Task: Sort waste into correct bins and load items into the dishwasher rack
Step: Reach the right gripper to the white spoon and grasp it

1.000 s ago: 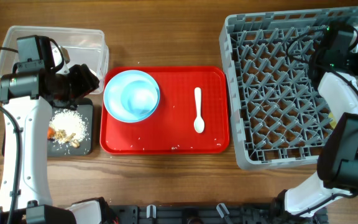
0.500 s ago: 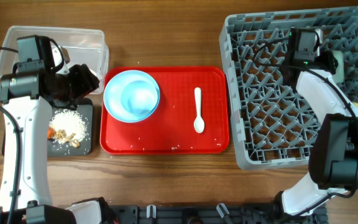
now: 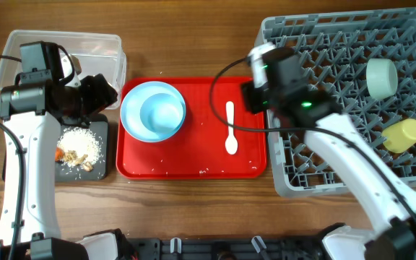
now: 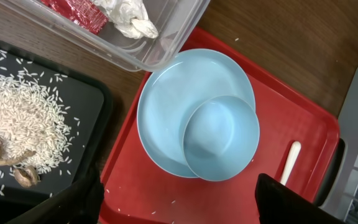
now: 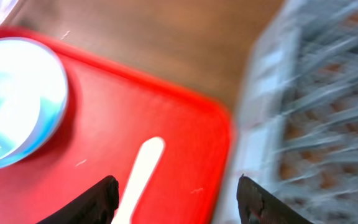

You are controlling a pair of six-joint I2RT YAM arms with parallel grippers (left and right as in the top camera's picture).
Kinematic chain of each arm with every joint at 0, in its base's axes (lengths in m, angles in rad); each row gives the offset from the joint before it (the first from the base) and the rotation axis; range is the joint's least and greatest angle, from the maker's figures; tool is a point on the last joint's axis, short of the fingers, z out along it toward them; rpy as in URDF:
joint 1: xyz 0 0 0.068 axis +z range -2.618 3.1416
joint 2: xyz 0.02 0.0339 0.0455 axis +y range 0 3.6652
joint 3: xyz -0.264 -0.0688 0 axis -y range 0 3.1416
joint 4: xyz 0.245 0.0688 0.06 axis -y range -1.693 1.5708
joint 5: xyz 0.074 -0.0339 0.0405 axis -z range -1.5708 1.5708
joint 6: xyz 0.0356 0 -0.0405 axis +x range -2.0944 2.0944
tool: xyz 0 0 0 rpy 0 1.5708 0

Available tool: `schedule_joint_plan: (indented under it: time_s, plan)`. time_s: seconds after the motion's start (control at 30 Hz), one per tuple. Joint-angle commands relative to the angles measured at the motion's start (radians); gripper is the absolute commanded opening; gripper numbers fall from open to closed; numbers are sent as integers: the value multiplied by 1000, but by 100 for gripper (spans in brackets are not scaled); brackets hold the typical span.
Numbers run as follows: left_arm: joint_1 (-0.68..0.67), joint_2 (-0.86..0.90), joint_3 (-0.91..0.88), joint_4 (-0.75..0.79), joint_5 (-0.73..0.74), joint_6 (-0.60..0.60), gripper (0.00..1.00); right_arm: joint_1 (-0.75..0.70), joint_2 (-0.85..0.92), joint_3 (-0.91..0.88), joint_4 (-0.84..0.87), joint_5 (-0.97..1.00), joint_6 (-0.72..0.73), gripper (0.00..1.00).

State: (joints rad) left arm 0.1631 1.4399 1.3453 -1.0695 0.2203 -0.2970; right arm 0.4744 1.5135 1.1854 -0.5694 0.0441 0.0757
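The white spoon (image 3: 230, 127) lies on the red tray (image 3: 193, 165), and my right gripper (image 5: 179, 202) has just swung over from the far corner of the rack (image 3: 287, 180) to hover above it, released and empty. The mint bowl (image 3: 382, 78) and yellow cup (image 3: 403, 135) now sit in the rack, so I judge the spoon comes next.

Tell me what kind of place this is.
Probably a mock dish-clearing station on a wooden table: a grey dishwasher rack, a red tray carrying a plate and bowl, and a black tray of rice scraps beside a clear tub.
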Motion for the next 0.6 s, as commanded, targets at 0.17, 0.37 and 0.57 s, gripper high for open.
schedule_joint_plan:
  time_s: [0.17, 0.37, 0.57]
  plan:
    - [-2, 6, -1, 2, -9, 5, 80, 97, 374, -2, 8, -23, 397, 62]
    - [-2, 6, -1, 2, -9, 5, 80, 97, 429, -2, -2, -11, 398, 39]
    - [-2, 6, -1, 2, -9, 5, 80, 97, 429, -2, -46, -12, 399, 28]
